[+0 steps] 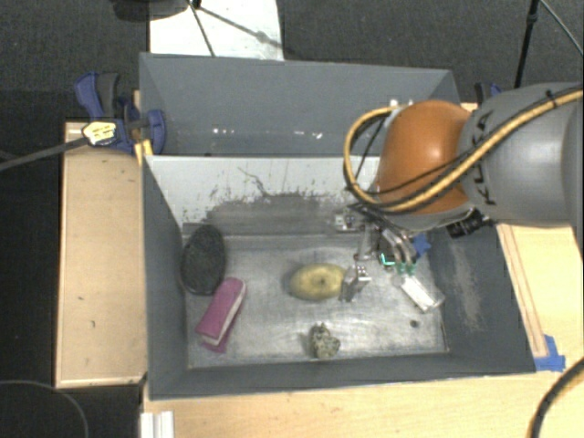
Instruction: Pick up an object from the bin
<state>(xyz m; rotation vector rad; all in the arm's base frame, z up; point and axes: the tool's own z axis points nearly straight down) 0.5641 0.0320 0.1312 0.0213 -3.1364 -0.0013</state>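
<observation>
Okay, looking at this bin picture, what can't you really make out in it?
Camera view:
Whether the gripper touches the yellowish lump beside it: they overlap from this angle.
The white piece at the right: partly under the gripper, kind unclear.
The small grey lump near the front wall: too small to identify.
The bin's back right corner: hidden by the arm.

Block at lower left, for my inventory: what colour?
The block is pinkish purple, camera view.
</observation>
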